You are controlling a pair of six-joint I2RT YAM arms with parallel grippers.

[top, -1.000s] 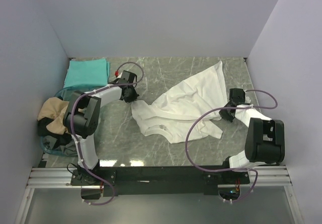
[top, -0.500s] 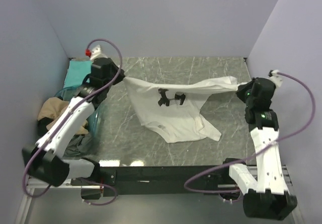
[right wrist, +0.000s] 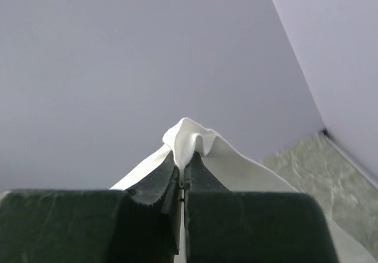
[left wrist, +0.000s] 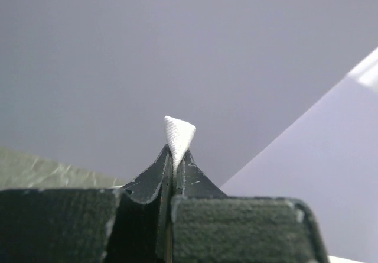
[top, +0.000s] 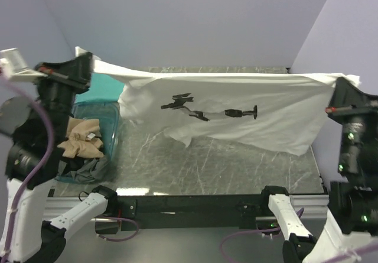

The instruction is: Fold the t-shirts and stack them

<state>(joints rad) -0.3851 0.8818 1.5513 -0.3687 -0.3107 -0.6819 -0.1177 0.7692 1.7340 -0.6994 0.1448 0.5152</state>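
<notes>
Top view, shirt: The white t-shirt [top: 236, 112] hung spread wide between my two arms, black chest marks [top: 207, 109] facing the camera. Its lower edge seemed clear of the table [top: 224, 165]. A second earlier it lay crumpled there, and half a second earlier it was only partly raised.
Top view, left jaws: They had risen high at the left, above the bin [top: 112, 134], closed on one top corner of the cloth.
Top view, right jaws: They had swung out to the far right and gripped the opposite corner, so the top edge ran almost taut.
Top view, other shirts: The teal t-shirt [top: 105, 88] lay folded at the back left, partly hidden by the white cloth. The tan t-shirt [top: 82, 142] sat bunched in the bin.
Left wrist view: My jaws were pinched together, with a small white tip [left wrist: 179, 134] poking out above them.
Right wrist view: My jaws were clamped on a white fold [right wrist: 195, 142], and cloth trailed away below.
Meaning: I judged the shirt opened out and ready to be laid flat for its first fold. No fold had been made in it.
</notes>
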